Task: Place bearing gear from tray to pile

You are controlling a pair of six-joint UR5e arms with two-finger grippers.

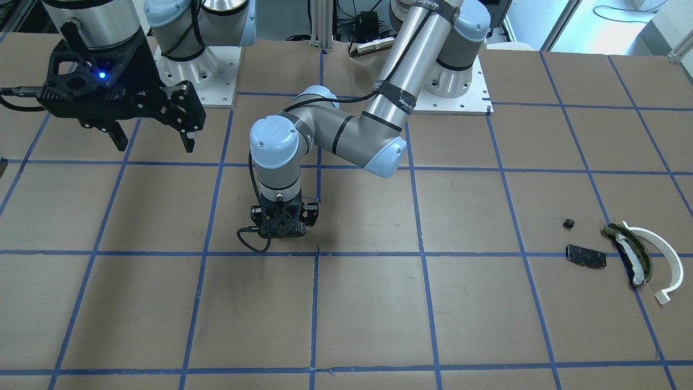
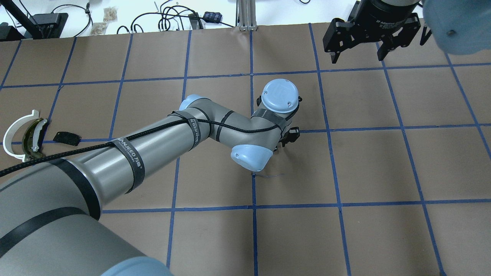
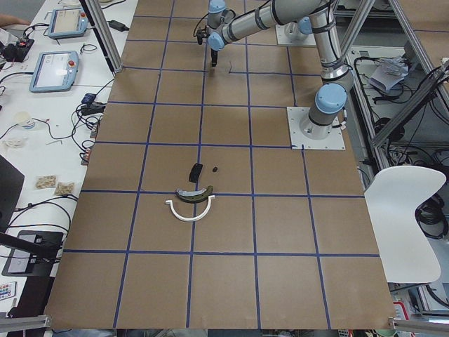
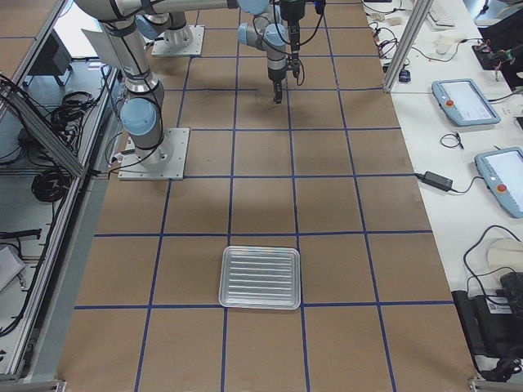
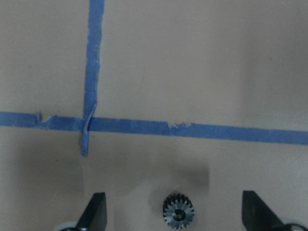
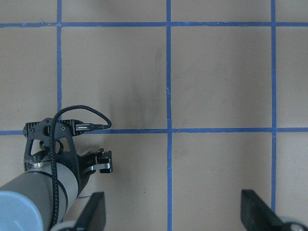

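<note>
The bearing gear (image 5: pixel 178 211), small, dark and toothed, lies on the brown table between the open fingers of my left gripper (image 5: pixel 173 198). That gripper points down at mid-table by a tape crossing (image 1: pixel 284 230), (image 2: pixel 288 137). The pile sits far off on my left: a white half-ring arc (image 1: pixel 665 259), an olive-and-dark curved piece (image 1: pixel 631 253), a flat black plate (image 1: pixel 586 255) and a small black round part (image 1: pixel 568 222). The pile also shows in the overhead view (image 2: pixel 23 134). The metal tray (image 4: pixel 261 278) is empty. My right gripper (image 1: pixel 152 142) hangs open and empty, raised above the table.
Blue tape lines grid the table. The left arm's elbow (image 2: pixel 251 157) stretches across the middle. The right gripper (image 2: pixel 356 57) hovers at the far right in the overhead view. The arm bases' mounting plates (image 1: pixel 449 97) stand at the robot's side.
</note>
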